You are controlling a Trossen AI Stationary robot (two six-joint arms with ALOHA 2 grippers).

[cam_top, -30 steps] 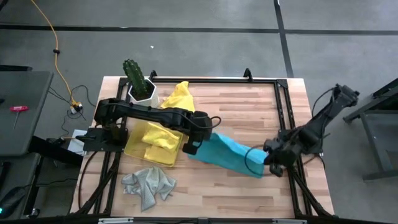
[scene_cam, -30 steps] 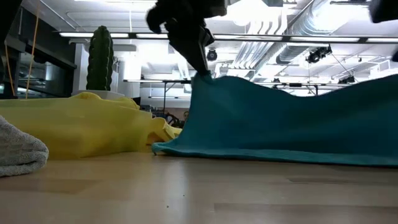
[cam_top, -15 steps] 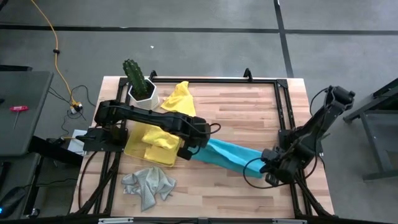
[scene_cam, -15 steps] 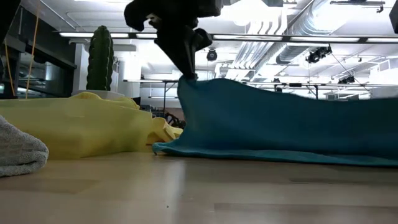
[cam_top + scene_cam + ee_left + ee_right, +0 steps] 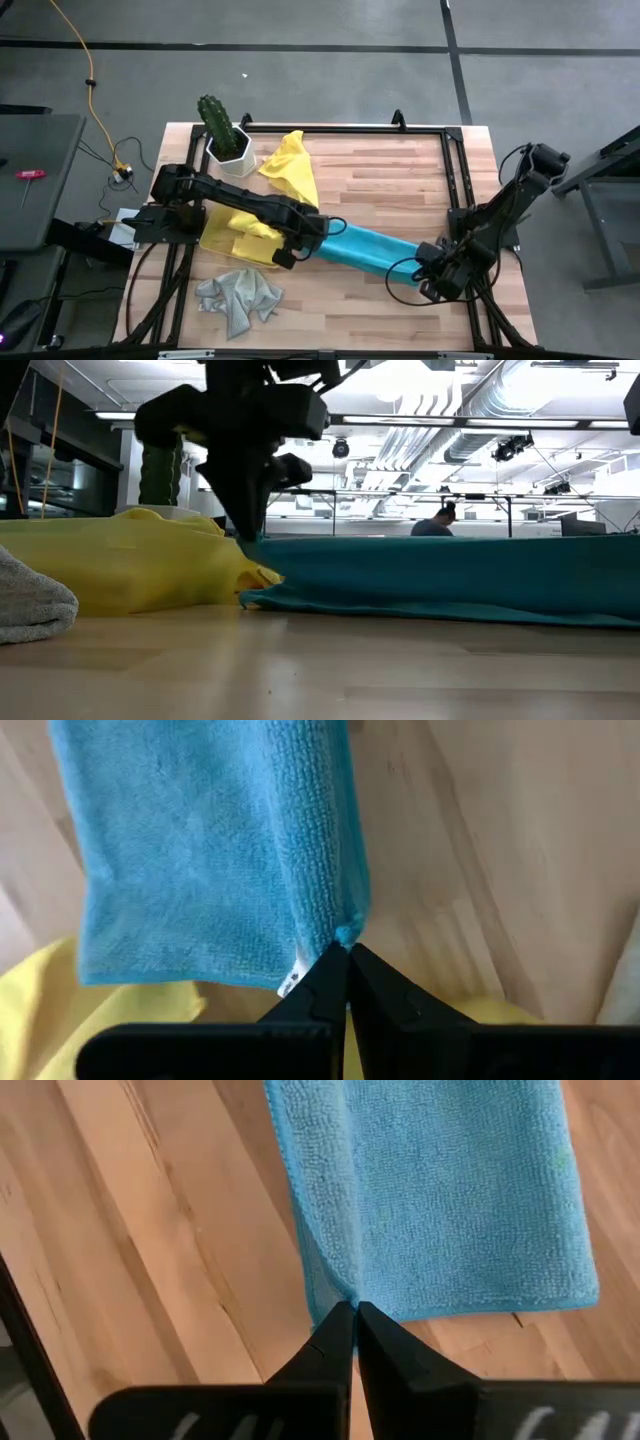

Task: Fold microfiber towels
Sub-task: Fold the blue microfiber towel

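The blue towel (image 5: pixel 362 250) lay stretched in a long strip across the middle of the wooden table (image 5: pixel 400 180), and each end was pinched by a robot hand. The left gripper (image 5: pixel 291 252) had its fingers closed tight on one corner, just beside the yellow tray (image 5: pixel 212 237). The right gripper (image 5: pixel 432 279) had its fingers closed tight on the other end, near the table's right edge. The towel looked doubled over along its length, so the first fold seemed made or nearly made, but it was not yet a small neat square. A lot of work looked left. A grey towel (image 5: pixel 238 297) sat crumpled near the front edge, a yellow towel (image 5: pixel 289 165) lay bunched close to the cactus (image 5: pixel 217 122) in its white pot (image 5: pixel 231 155), and more yellow cloth (image 5: pixel 250 225) was heaped in the tray. None of those looked folded. The table was made of light wood boards with a black frame around it. Behind it was a big bright room with ceiling lights and pipes, and a person (image 5: pixel 436 523) sat far off.
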